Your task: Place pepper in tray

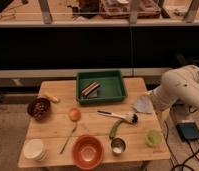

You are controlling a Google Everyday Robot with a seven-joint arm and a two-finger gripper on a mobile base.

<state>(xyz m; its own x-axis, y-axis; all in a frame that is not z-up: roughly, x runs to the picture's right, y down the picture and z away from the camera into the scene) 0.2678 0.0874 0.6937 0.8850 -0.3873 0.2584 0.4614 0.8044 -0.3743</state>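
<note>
The pepper (pixel 114 129), small, curved and dull green, lies on the wooden table (pixel 53 127) right of centre, near the front. The dark green tray (pixel 113 80) stands at the back middle of the table with a striped item (pixel 90 89) inside. My white arm (pixel 180 90) reaches in from the right. Its gripper (pixel 142 104) hangs over the table's right edge, to the right of the tray and above and to the right of the pepper, apart from both.
A black-and-white utensil (pixel 118 116) lies just behind the pepper. A metal cup (pixel 118 146), orange bowl (pixel 88 151), light-green cup (pixel 153 138), spoon (pixel 69 139), orange fruit (pixel 74 114), dark bowl (pixel 39 108), yellow item (pixel 50 98) and white bowls (pixel 34 149) fill the table.
</note>
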